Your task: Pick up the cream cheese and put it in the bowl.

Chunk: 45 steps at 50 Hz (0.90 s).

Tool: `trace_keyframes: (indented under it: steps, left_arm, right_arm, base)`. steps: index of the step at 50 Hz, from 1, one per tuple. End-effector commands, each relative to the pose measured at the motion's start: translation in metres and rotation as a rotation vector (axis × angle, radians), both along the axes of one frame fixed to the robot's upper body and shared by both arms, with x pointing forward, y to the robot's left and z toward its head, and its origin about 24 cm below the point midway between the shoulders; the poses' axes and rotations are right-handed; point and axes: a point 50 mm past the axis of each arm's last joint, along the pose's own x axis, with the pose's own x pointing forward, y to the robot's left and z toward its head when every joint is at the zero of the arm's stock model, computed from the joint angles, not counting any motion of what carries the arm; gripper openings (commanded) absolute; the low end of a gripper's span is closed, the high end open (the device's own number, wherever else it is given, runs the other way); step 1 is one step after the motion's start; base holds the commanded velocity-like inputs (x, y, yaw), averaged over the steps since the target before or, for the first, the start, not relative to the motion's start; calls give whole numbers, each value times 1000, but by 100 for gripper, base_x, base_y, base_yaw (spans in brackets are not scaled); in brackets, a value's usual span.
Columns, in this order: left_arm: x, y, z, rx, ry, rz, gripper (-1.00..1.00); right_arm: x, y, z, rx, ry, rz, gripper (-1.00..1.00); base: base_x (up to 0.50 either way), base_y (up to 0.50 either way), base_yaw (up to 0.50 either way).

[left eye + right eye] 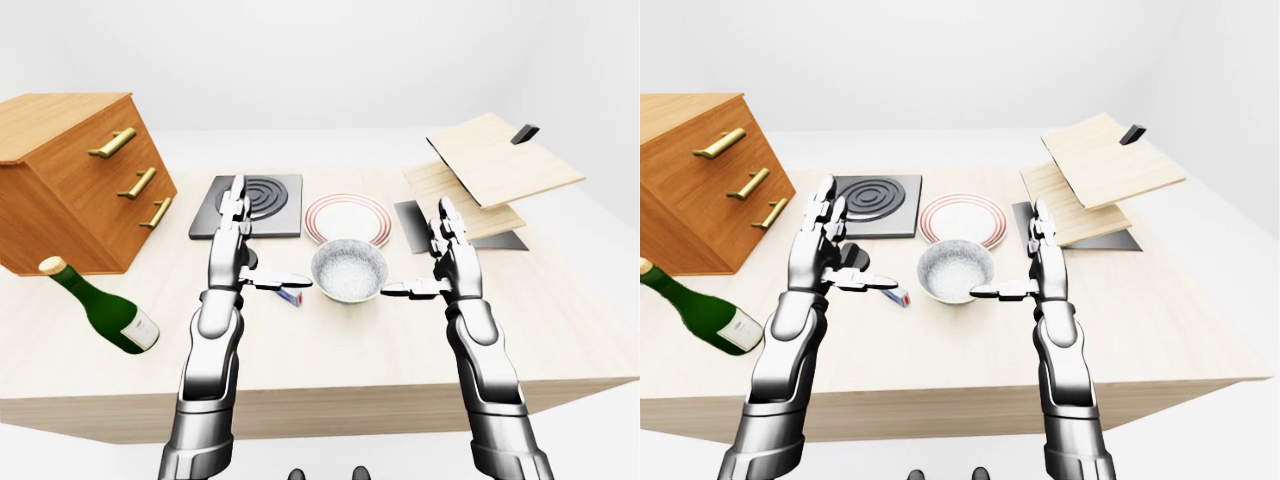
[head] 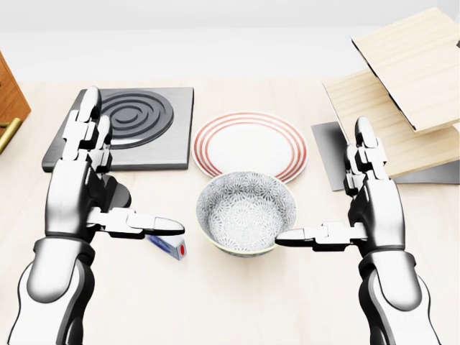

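The cream cheese (image 2: 171, 247), a small blue-and-white box with a red end, lies flat on the wooden table just left of the bowl. The patterned grey bowl (image 2: 246, 213) stands empty at the middle of the head view. My left hand (image 2: 122, 180) is open, its fingers pointing up and its thumb stretched right just above the box without touching it. My right hand (image 2: 327, 190) is open too, to the right of the bowl, with its thumb tip near the bowl's rim. Neither hand holds anything.
A red-ringed plate (image 2: 248, 144) sits above the bowl, with a black burner plate (image 2: 136, 126) and its knob (image 2: 116, 194) to the left. Wooden boards (image 2: 402, 79) over a dark tray (image 2: 332, 154) stand at right. A drawer cabinet (image 1: 70, 175) and a standing green bottle (image 1: 105, 310) are far left.
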Motion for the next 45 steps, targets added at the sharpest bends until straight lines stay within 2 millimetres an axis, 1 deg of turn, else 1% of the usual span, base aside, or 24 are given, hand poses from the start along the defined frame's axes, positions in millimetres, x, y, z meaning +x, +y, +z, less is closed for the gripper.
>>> trace_keyframes:
  steps: [1, 5, 9, 10, 12, 13, 15, 16, 17, 18, 21, 23, 26, 28, 29, 30, 32, 33, 36, 38, 42, 43, 44, 45]
  left_arm:
    - [0, 1, -3, -10, 11, -3, 100]
    - [10, 3, -10, 44, 54, 6, 100]
    - [17, 6, -9, 93, 62, 20, 100]
    - [20, 7, -6, 145, 52, 44, 100]
    - [23, 5, -1, 214, 40, 27, 100]
    - [23, 4, -1, 217, 41, 26, 100]
    - [30, 0, 3, 381, 42, 9, 100]
    - [30, 0, 2, 386, 45, 11, 100]
    - [36, 8, 8, 398, 33, 74, 100]
    - [40, 11, 13, 422, 26, 84, 100]
    - [46, 14, 16, 596, 38, 98, 100]
    - [49, 17, 17, 646, 53, 100, 100]
    - [54, 21, 5, 769, 130, 85, 100]
    - [59, 32, -3, 862, 183, 130, 100]
    - [59, 32, -3, 863, 189, 133, 100]
    - [61, 38, -8, 940, 212, 158, 100]
    - [60, 41, -10, 984, 221, 179, 100]
    - [60, 41, -10, 986, 221, 181, 100]
    - [57, 38, -14, 1045, 199, 168, 100]
    - [54, 37, -14, 1031, 202, 168, 100]
    - [55, 34, -20, 1063, 197, 164, 100]
    - [55, 33, -22, 1081, 200, 161, 100]
    - [55, 30, -26, 1135, 194, 149, 100]
    - [56, 29, -27, 1138, 193, 148, 100]
  right_arm:
    - [0, 0, -6, 0, 27, 1, 100]
    - [0, 0, -10, -1, 43, 5, 100]
    - [-1, -1, -9, 1, 36, 4, 100]
    - [-1, -1, -9, 0, 36, 3, 100]
    - [-3, -2, -7, 1, 28, 2, 100]
    - [-3, -2, -7, 1, 28, 2, 100]
    - [-3, -3, -8, 2, 30, 2, 100]
    - [-3, -3, -8, 2, 30, 2, 100]
    - [-4, -3, -8, 2, 29, 4, 100]
    - [-5, -3, -8, 3, 30, 6, 100]
    - [-4, -4, -10, 7, 39, 6, 100]
    - [-5, -5, -11, 6, 42, 6, 100]
    - [-5, -6, -15, 6, 58, 8, 100]
    - [-2, -7, -20, 9, 82, 9, 100]
    - [-2, -7, -20, 10, 83, 9, 100]
    - [-2, -7, -23, 13, 95, 9, 100]
    - [-2, -8, -26, 19, 107, 15, 100]
    - [-2, -8, -26, 19, 108, 15, 100]
    - [-2, -11, -36, 35, 150, 15, 100]
    - [-2, -11, -39, 42, 163, 15, 100]
    - [-3, -12, -39, 47, 160, 17, 100]
    - [-2, -13, -38, 48, 158, 19, 100]
    - [-2, -13, -37, 47, 153, 17, 100]
    - [-2, -14, -37, 47, 152, 18, 100]
  base:
    - [0, 0, 0]
    - [0, 0, 0]
    - [0, 0, 0]
    - [0, 0, 0]
    - [0, 0, 0]
    - [0, 0, 0]
    - [0, 0, 0]
    - [0, 0, 0]
    - [0, 0, 0]
    - [0, 0, 0]
    - [0, 0, 0]
    - [0, 0, 0]
    - [0, 0, 0]
    - [0, 0, 0]
    - [0, 0, 0]
    - [0, 0, 0]
    - [0, 0, 0]
    - [0, 0, 0]
    - [0, 0, 0]
    - [0, 0, 0]
    - [0, 0, 0]
    - [0, 0, 0]
    - [0, 0, 0]
    - [0, 0, 0]
